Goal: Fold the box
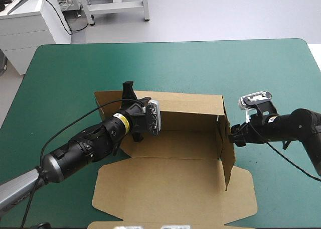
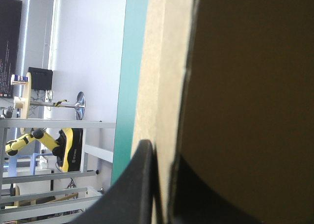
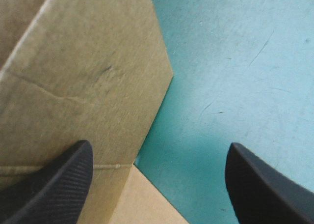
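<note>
Left hand [image 1: 128, 91] [image 2: 162, 153]: clamped on the box [image 1: 175, 174] [image 2: 164, 62]. In the left wrist view the two black fingers [image 2: 140, 184] are all but together, with the edge of the brown board sandwiched between them. In the high view the grip is on the top edge of the raised board at the back, left of its middle, with the arm reaching across the left side of the tray.

Right hand [image 1: 233, 137] [image 3: 157, 150]: open, fingers wide apart. It sits outside the right wall [image 1: 226, 151], low down, right against it or just beside it. Can't tell if there's contact. In the right wrist view, one finger [image 3: 54, 184] is over brown board [image 3: 73, 62] and the other is over the bare teal-green cover [image 3: 235, 62].

The box is mid-table [image 1: 200, 63], slightly toward the near edge. The back wall [image 1: 185, 104] and right wall are standing. The lid [image 1: 170, 186] lies flat on the cover toward the near edge, with its side flap spread out near the right wall's foot. The tray is open on top.
</note>
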You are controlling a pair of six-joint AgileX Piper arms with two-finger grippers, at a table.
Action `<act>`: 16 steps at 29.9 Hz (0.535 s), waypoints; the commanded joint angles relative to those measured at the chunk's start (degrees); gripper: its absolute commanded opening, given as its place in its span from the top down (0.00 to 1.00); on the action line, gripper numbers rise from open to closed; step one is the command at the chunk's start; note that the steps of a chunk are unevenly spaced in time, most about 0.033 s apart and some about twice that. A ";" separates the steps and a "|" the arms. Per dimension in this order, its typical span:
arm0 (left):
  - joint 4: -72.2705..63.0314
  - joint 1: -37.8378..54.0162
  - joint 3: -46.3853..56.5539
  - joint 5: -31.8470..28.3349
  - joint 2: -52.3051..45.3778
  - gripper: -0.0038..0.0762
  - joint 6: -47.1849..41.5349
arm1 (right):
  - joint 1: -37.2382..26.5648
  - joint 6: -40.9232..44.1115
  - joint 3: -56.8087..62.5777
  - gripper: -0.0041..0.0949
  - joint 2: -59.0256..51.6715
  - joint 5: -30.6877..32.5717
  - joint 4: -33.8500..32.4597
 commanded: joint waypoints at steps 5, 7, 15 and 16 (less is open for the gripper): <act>-3.90 -0.52 0.24 1.43 1.50 0.96 -1.57 | -0.49 -6.50 -1.02 0.27 -1.38 4.79 5.72; -3.90 -0.52 0.24 1.43 1.50 0.96 -1.60 | -0.49 -6.14 -1.27 0.27 -1.38 5.71 5.38; -3.90 -0.52 0.24 1.50 1.50 0.96 -1.46 | -0.49 -5.25 -1.26 0.27 -2.50 11.18 6.20; -3.90 -0.52 0.24 1.50 1.50 0.96 -1.46 | -0.49 -5.25 -1.26 0.27 -2.61 11.45 6.45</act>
